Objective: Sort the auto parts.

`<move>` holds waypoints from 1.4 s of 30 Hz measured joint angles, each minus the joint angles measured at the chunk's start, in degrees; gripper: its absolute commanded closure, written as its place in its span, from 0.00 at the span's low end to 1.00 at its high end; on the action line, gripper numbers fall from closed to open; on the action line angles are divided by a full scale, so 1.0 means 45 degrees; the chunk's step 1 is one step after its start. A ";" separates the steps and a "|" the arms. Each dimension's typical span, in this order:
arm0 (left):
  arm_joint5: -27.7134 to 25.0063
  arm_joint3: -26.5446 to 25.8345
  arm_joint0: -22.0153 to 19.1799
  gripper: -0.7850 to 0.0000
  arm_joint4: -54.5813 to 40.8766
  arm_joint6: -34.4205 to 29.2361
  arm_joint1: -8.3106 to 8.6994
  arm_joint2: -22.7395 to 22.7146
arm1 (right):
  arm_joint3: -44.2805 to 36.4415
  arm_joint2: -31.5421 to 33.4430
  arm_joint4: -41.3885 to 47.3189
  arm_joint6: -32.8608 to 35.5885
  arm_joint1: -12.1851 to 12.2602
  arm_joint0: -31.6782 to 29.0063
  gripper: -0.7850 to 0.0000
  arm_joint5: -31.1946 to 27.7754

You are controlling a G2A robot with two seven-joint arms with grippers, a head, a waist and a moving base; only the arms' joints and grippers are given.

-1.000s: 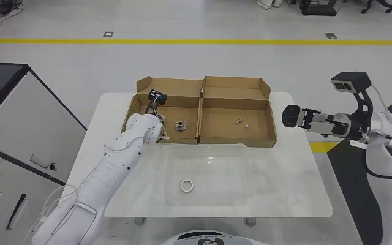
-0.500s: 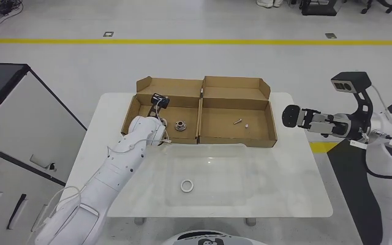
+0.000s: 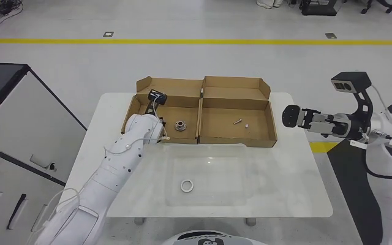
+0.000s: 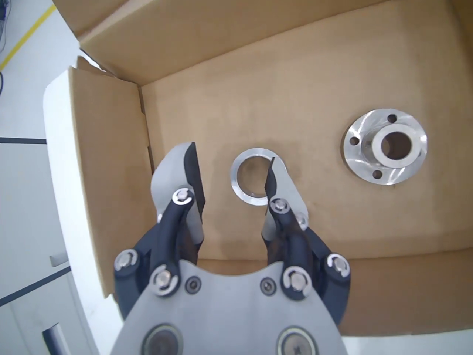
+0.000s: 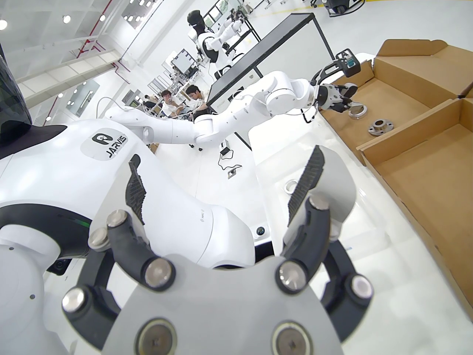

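- Top view: the left arm is stretching into the left cardboard box (image 3: 138, 105), which is sitting in the upper middle of the frame on the white table (image 3: 288, 196).
- The left gripper (image 4: 232, 156) is hanging over the box floor with its fingers spread wide, gripping nothing.
- A metal ring (image 4: 251, 198) is lying flat on the box floor under the fingers. One fingertip is overlapping its rim in the left wrist view, and the other is standing clear of it.
- A flange (image 4: 406, 171) is lying flat in the same box, apart from the metal ring.
- The right cardboard box (image 3: 257, 131) is sitting against the left one, holding a bolt (image 3: 237, 121) and a small white piece (image 3: 246, 125) near each other.
- A white ring (image 3: 187, 185) is lying in the translucent tray on the table in the lower middle of the top view.
- The right gripper (image 5: 225, 158) is hovering at the right of the top view, beyond the table's edge, with its fingers wide apart and empty.
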 measured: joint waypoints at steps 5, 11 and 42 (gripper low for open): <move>-0.1124 -0.1205 -0.0083 0.00 0.0084 -0.0689 0.0083 -0.0334 | 0.0000 0.0000 0.0000 0.0000 0.0000 0.0000 0.00 0.0000; -0.2675 -0.3075 -0.0051 0.00 0.0019 -0.2030 0.0184 -0.0588 | 0.0000 0.0000 0.0000 0.0000 0.0000 0.0000 0.00 0.0000; -0.6452 -0.7934 -0.1088 0.00 -0.4875 -0.5846 0.1858 0.3013 | 0.0000 0.0000 0.0000 0.0000 0.0000 0.0000 0.00 0.0000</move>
